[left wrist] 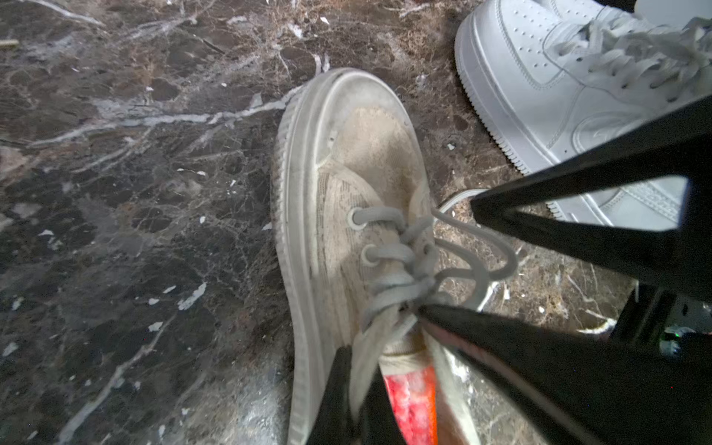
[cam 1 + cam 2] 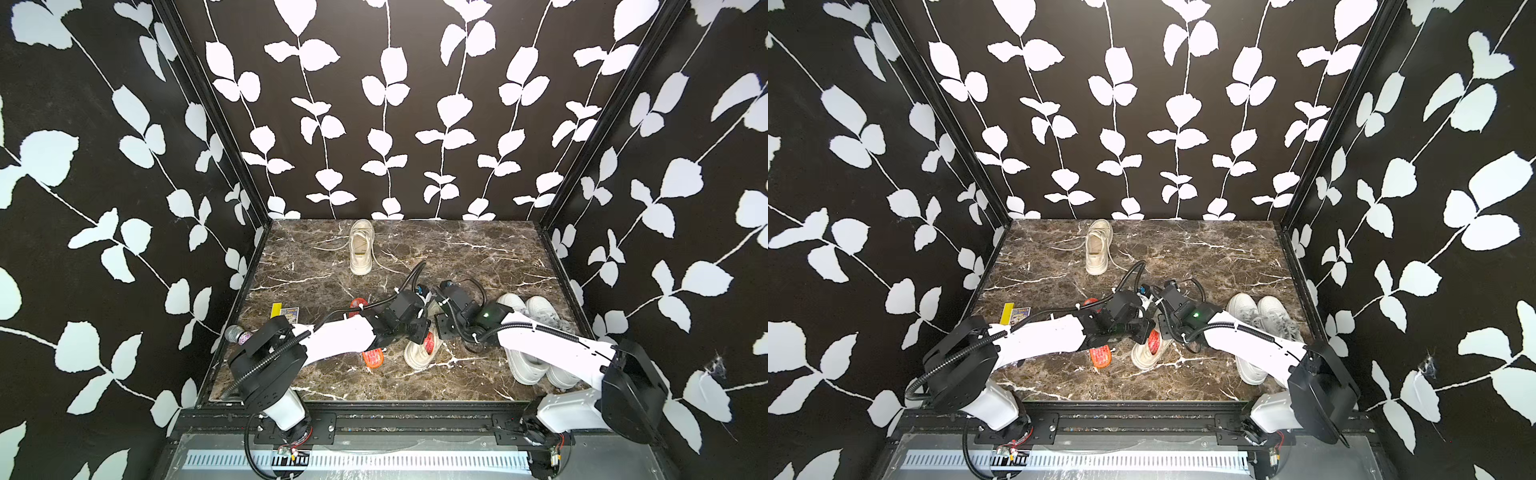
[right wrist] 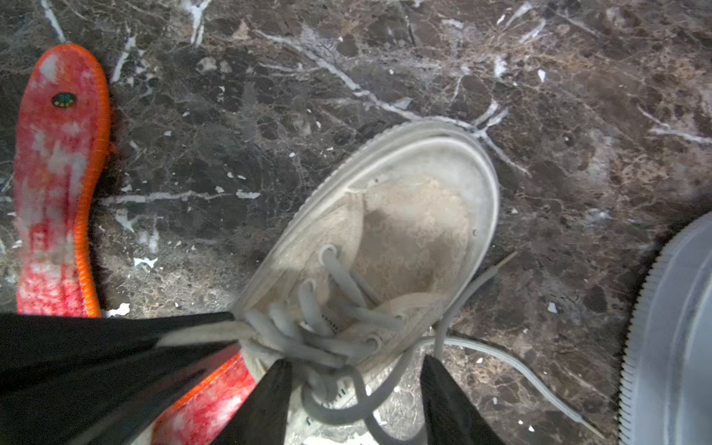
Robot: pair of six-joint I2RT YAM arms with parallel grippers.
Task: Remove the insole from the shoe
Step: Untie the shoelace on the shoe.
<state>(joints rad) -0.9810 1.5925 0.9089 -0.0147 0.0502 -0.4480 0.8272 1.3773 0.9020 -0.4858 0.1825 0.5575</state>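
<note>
Worn canvas shoe, fuzzy insole, glossy marble-look table, smooth leather sneakers

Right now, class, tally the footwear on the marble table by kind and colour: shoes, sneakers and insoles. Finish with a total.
Beige shoes: 2, the second lying between the two arms
White sneakers: 2, side by side, the second
Red insoles: 2, one lying loose, one in the nearer beige shoe
Total: 6
</note>
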